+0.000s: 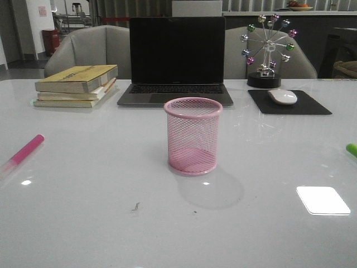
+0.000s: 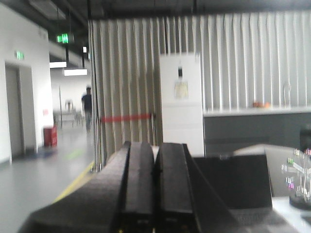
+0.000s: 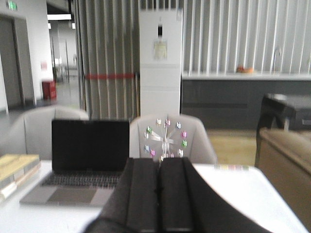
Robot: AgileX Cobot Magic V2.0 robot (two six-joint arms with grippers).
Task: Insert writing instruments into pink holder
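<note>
The pink wire-mesh holder (image 1: pixel 193 135) stands upright and empty at the middle of the white table. A pink marker (image 1: pixel 22 152) lies at the table's left edge, its whitish end toward the front. Only the tip of the lime green marker (image 1: pixel 351 149) shows at the right edge. Neither arm appears in the front view. My left gripper (image 2: pixel 155 148) is shut, its pads pressed together with nothing between them, and it points level over the room. My right gripper (image 3: pixel 159 162) is also shut and empty, facing the laptop; no marker or holder shows in either wrist view.
A dark open laptop (image 1: pixel 176 61) sits behind the holder. Stacked books (image 1: pixel 77 85) lie at the back left. A white mouse (image 1: pixel 283 96) on a black pad and a ferris-wheel ornament (image 1: pixel 267 49) stand at the back right. Grey chairs line the far edge.
</note>
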